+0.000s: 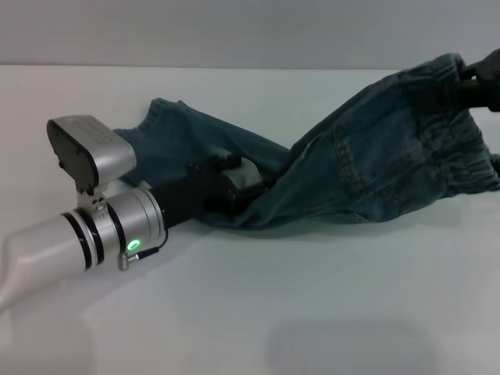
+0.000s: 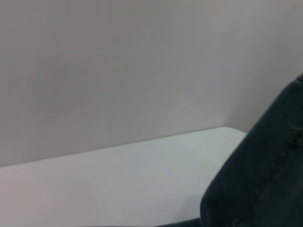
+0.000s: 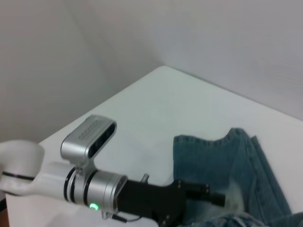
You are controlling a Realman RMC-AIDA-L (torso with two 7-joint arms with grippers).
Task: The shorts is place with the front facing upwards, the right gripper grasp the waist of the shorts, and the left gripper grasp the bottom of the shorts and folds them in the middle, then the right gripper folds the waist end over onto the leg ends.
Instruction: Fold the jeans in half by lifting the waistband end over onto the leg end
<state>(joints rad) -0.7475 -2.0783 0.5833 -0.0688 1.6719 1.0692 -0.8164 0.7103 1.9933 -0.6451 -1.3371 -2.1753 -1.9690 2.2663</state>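
Observation:
Blue denim shorts (image 1: 375, 156) hang from my right gripper above the white table (image 1: 312, 312). At the far right, my right gripper (image 1: 478, 78) is shut on the gathered elastic waist (image 1: 457, 133) and holds it raised. My left gripper (image 1: 246, 181) reaches in from the lower left, its tip buried in denim, open at the bottom of the shorts. One leg (image 1: 180, 137) lies flat on the table behind the left wrist. In the right wrist view the left gripper (image 3: 220, 198) sits over that flat leg (image 3: 213, 156). Dark denim (image 2: 265, 175) fills a corner of the left wrist view.
The silver-white left arm with its green light (image 1: 133, 244) lies low across the table's left side. A pale wall (image 1: 234, 31) stands behind the table's far edge. Bare white tabletop runs along the front.

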